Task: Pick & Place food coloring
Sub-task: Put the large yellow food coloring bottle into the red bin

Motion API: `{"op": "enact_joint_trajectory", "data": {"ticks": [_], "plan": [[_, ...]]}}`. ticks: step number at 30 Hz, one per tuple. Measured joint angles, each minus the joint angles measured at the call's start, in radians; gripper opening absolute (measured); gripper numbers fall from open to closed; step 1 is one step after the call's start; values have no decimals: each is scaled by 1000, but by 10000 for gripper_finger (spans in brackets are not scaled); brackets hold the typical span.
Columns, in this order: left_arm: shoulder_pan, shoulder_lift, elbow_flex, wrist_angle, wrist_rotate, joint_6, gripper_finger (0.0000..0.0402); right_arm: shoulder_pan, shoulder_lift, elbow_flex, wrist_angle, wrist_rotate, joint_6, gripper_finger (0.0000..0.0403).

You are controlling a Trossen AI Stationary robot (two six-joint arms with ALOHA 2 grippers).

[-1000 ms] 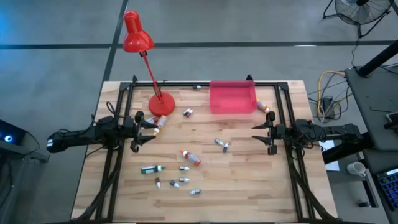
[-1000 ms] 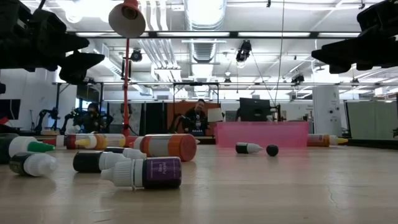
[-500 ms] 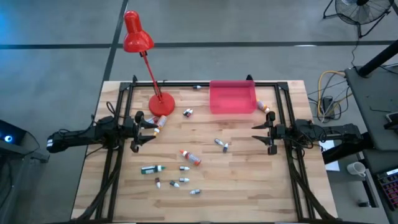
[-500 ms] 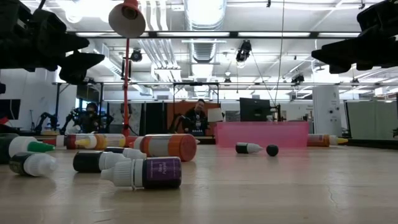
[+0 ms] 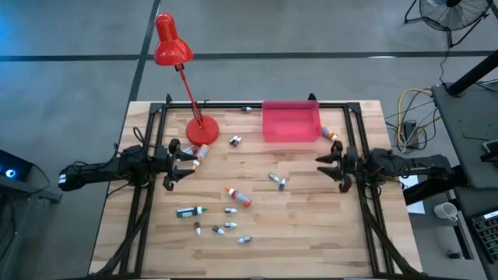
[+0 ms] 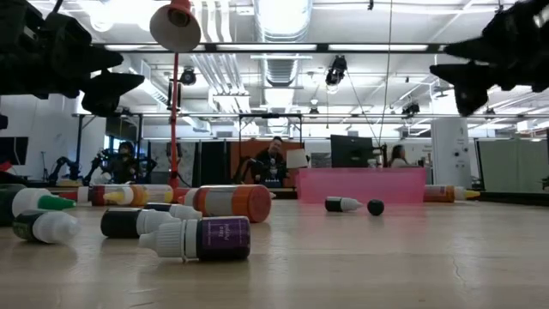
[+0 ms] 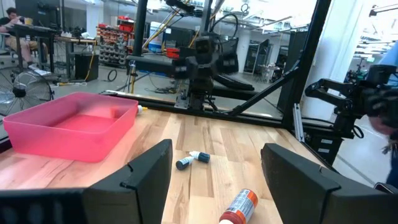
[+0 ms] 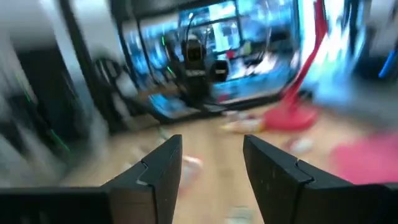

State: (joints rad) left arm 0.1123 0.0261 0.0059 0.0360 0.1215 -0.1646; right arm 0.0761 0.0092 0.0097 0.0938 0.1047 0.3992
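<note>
The food coloring (image 5: 238, 197) bottles lay scattered on the bench (image 5: 311, 233) near the pink tray (image 5: 290, 122). Left gripper (image 5: 173, 164) and right gripper (image 5: 327, 165) hovered beside them, fingers apart, empty.

A wooden table (image 5: 311, 225) carries a pink tray (image 5: 290, 123) at upper centre, a red desk lamp (image 5: 201, 129) upper left, and food coloring bottles (image 5: 238, 197) scattered lower centre.

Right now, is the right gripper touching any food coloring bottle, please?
Apart. The high view shows the right gripper open over bare wood, a clear gap from the nearest bottles.
</note>
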Motion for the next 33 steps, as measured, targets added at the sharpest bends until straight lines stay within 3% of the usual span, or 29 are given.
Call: {"op": "enact_joint_trajectory", "data": {"ticks": [4,7,11,15,19,26,33], "plan": [[0,0,0,0,0,0,220,0,0,0,14,3,462,164],[0,0,0,0,0,0,220,0,1,0,14,60,617,164],[0,0,0,0,0,0,220,0,1,0,28,170,709,164],[0,0,0,0,0,0,220,-1,6,0,132,206,627,164],[0,0,0,0,0,0,220,-2,59,0,371,355,573,164],[0,0,0,0,0,0,220,-4,282,11,831,532,262,164],[0,0,0,0,0,0,220,-51,552,186,744,541,146,164]]}}
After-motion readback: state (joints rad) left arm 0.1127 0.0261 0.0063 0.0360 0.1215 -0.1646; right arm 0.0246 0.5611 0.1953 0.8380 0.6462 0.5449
